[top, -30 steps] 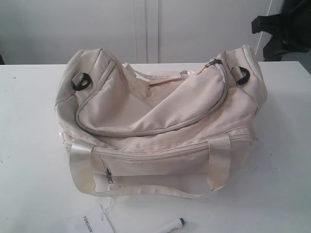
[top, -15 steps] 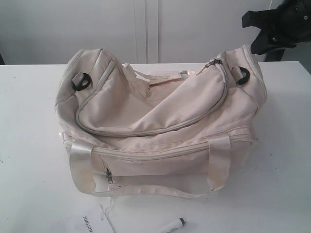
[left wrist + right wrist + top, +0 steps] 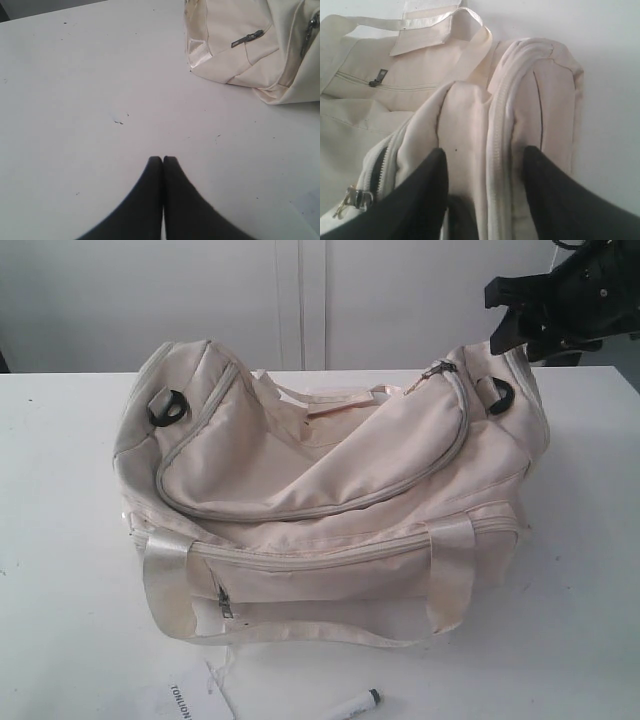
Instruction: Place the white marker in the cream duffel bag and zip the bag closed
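In the exterior view, the cream duffel bag (image 3: 330, 490) sat in the middle of the white table (image 3: 60, 490), its curved top zipper running up to a slider (image 3: 440, 368) near its right end. The white marker (image 3: 355, 706) lay on the table just in front of the bag, apart from it, with its dark cap pointing right, and a paper tag (image 3: 190, 700) lay beside it to the left. The right gripper (image 3: 508, 315) hung above the bag's right end, at the picture's upper right. In the left wrist view, the left gripper (image 3: 163, 162) was pressed closed on nothing, its two dark fingertips touching over bare table, with a corner of the bag and its front pocket zipper pull (image 3: 247, 39) well apart from it. In the right wrist view, the right gripper (image 3: 485, 160) stood part open, its fingers (image 3: 432, 180) to either side of the bag's end seam and zipper. Whether they touched the fabric could not be told.
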